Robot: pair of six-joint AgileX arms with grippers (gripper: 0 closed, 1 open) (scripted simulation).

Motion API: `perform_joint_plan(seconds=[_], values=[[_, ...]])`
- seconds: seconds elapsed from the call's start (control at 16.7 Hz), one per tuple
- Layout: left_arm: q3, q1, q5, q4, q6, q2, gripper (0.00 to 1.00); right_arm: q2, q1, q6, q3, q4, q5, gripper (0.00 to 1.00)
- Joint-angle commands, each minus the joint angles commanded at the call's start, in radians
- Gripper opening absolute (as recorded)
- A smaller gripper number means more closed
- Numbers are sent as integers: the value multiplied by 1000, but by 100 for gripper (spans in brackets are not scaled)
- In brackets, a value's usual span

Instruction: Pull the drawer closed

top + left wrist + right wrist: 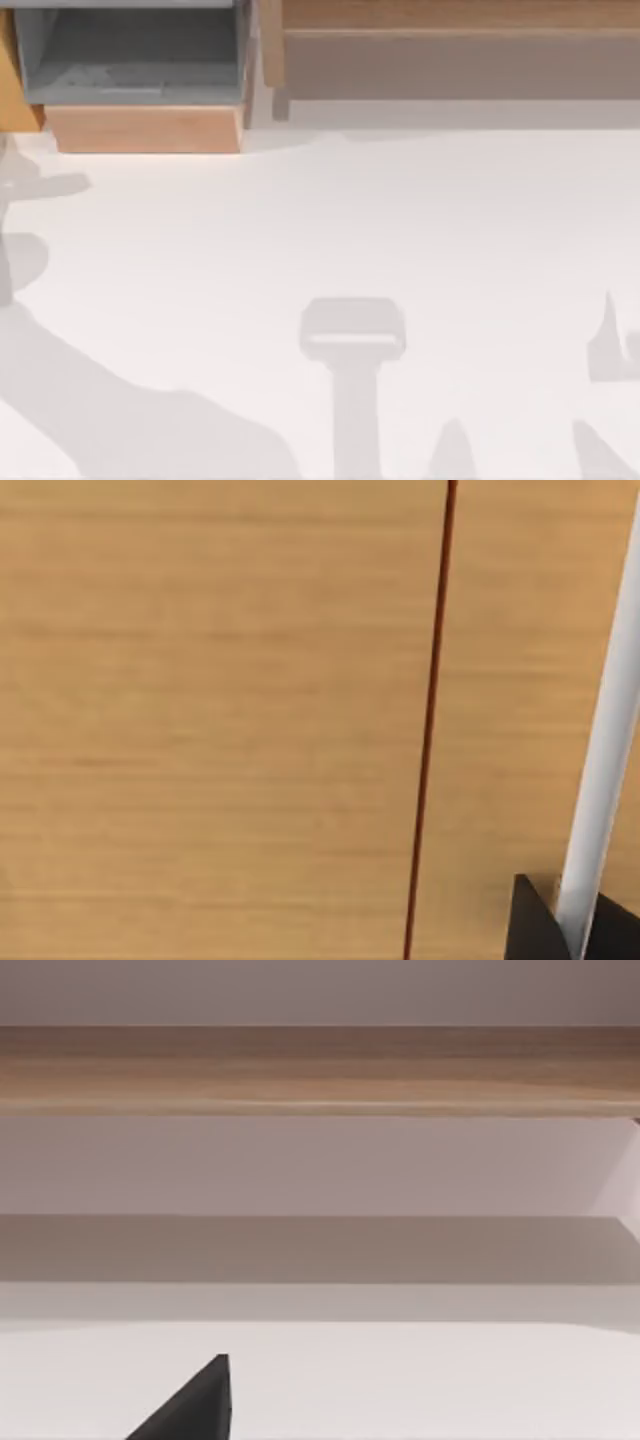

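The drawer (145,128) sits at the back left of the table in the top view. Its light tan front panel faces the table, and its grey inner floor (130,60) lies open to view behind the panel. A dark piece of my left gripper (560,930) sits close against a tan wooden surface (200,730), which is crossed by a thin dark red seam (430,720) and a white bar (610,750). I cannot tell whether that wood is the drawer's front. A dark tip of my right gripper (200,1400) hangs over the white table, facing the long ledge (320,1070).
A long wooden ledge with a taupe face (450,65) runs along the back right. An orange-tan cabinet side (15,90) borders the drawer on the left. The white table (320,220) carries grey shadows of both arms near its front.
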Motion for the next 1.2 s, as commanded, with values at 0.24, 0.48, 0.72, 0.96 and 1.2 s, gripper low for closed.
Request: perform_joint_plan(seconds=[0.24, 0.48, 0.72, 0.96, 1.2], values=[[0, 0, 0, 0, 0, 0, 23, 0, 0, 0, 0, 0, 0, 100], [0, 0, 0, 0, 0, 0, 53, 0, 0, 0, 0, 0, 0, 100], [0, 0, 0, 0, 0, 0, 83, 0, 0, 0, 0, 0, 0, 100], [0, 0, 0, 0, 0, 0, 100, 0, 0, 0, 0, 0, 0, 100], [0, 0, 0, 0, 0, 0, 100, 0, 0, 0, 0, 0, 0, 100]])
